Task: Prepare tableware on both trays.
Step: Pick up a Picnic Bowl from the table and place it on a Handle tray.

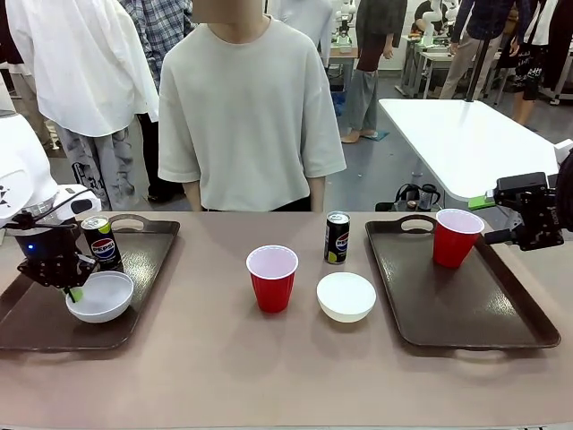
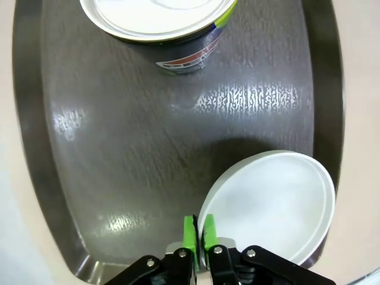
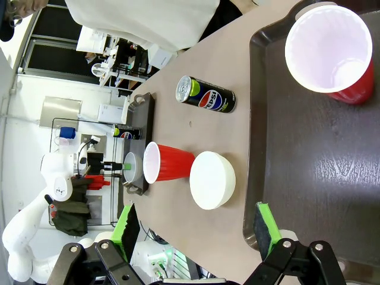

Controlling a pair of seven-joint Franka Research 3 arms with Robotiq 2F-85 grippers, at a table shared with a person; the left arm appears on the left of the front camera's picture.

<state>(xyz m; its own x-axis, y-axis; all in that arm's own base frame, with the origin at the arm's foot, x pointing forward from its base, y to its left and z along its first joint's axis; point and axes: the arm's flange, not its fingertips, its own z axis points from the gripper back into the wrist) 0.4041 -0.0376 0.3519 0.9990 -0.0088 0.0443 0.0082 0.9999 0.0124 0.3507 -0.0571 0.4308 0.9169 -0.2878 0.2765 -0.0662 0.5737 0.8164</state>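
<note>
**Item:** white bowl (image 1: 106,300), sitting on the left tray (image 1: 36,333) at the tabletop's (image 1: 269,376) left edge. It is lying toward the tray's near edge and appears to be resting flat on the tray floor.

**Holder:** I am widening my left claw (image 2: 199,228). Its green pads (image 2: 189,233) are sitting on either side of the bowl's rim, on the side facing the tabletop's left edge, and I am releasing the rim there.

**Same tray:** a black can (image 1: 102,242) is standing upright toward the far edge, apart from the bowl.

**Step, as I judge it:** I am finishing the placing of this bowl on the left tray.

**Next move, as I judge it:** this is calling for me to finish widening the claw. I should then rise straight up so the pads are not dragging the rim or tipping the bowl, while staying clear of the can behind.

**Outstanding stock:**
- The second red cup (image 1: 272,278), second can (image 1: 337,237) and second bowl (image 1: 346,296) are waiting on the bare tabletop between the trays.
- The right tray (image 1: 466,313), at the tabletop's right edge, is carrying one red cup (image 1: 457,237) near its far edge.
- By my reckoning the left tray is lacking a cup, and the right tray is lacking a can and a bowl.

**Other claw:** my right claw (image 3: 195,222) is hanging wide with nothing held, beside the right tray's far right corner.
</note>
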